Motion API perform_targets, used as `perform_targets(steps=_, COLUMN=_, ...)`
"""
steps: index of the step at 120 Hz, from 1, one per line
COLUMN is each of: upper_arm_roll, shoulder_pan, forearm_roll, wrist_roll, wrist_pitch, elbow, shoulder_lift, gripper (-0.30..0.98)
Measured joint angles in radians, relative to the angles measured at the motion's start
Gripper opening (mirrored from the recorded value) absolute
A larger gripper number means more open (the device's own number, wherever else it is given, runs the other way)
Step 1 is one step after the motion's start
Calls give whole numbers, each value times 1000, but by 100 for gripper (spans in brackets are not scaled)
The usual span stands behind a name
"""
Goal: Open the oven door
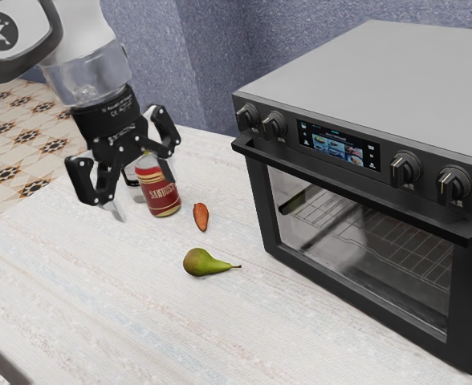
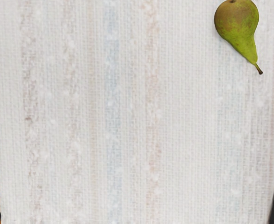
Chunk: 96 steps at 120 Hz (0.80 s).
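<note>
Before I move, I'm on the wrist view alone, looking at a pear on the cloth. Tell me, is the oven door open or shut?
Observer: Shut. In the exterior view the oven door sits closed against the front of the oven.

Operator: Okay, and where's the handle I'd be going for?

Observer: It's the dark handle bar running across the top of the door, just below the knobs and the display.

Operator: Got it. Is my gripper ready, or is it shut?

Observer: Your gripper is open, with its two fingers spread wide apart.
</note>
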<state>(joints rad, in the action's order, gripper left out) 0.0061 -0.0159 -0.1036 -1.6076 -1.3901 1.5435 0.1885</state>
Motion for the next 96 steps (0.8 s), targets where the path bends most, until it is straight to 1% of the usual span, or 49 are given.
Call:
perform_targets(steps=10, upper_arm_roll=-7, shoulder_pan=-4, forearm_roll=-5, wrist_roll=-103, wrist_pitch=-11, elbow=3, shoulder_lift=23, gripper=69)
perform_targets(steps=23, upper_arm_roll=-9, shoulder_pan=-55, forearm_roll=-8, wrist_roll=-217, wrist_pitch=-23, elbow=64, shoulder_lift=99, gripper=69)
perform_targets(steps=32, upper_arm_roll=-17, shoulder_pan=-110, forearm_roll=-7, wrist_roll=-285, wrist_pitch=-17, elbow=66, shoulder_lift=116, gripper=69)
perform_targets(steps=43, upper_arm_roll=-102, shoulder_pan=-137, forearm_roll=62, wrist_roll=-355, wrist_pitch=-46, elbow=33, shoulder_lift=98, gripper=69)
perform_targets(steps=54, upper_arm_roll=-138, shoulder_pan=-139, forearm_roll=127, wrist_roll=-371, wrist_pitch=-105, elbow=16, shoulder_lift=61, gripper=69)
perform_targets(steps=64, upper_arm_roll=-144, shoulder_pan=-143, forearm_roll=162, wrist_roll=-373, wrist_pitch=-164, elbow=14, shoulder_lift=32, gripper=69)
perform_targets(steps=82, upper_arm_roll=-147, shoulder_pan=-188, forearm_roll=180, wrist_roll=-384, wrist_pitch=-248, elbow=18, shoulder_lift=4, gripper=69)
perform_targets(steps=96, upper_arm_roll=-148, shoulder_pan=-195, forearm_roll=185, wrist_roll=-395, wrist_pitch=-292, elbow=26, shoulder_lift=-17, gripper=69)
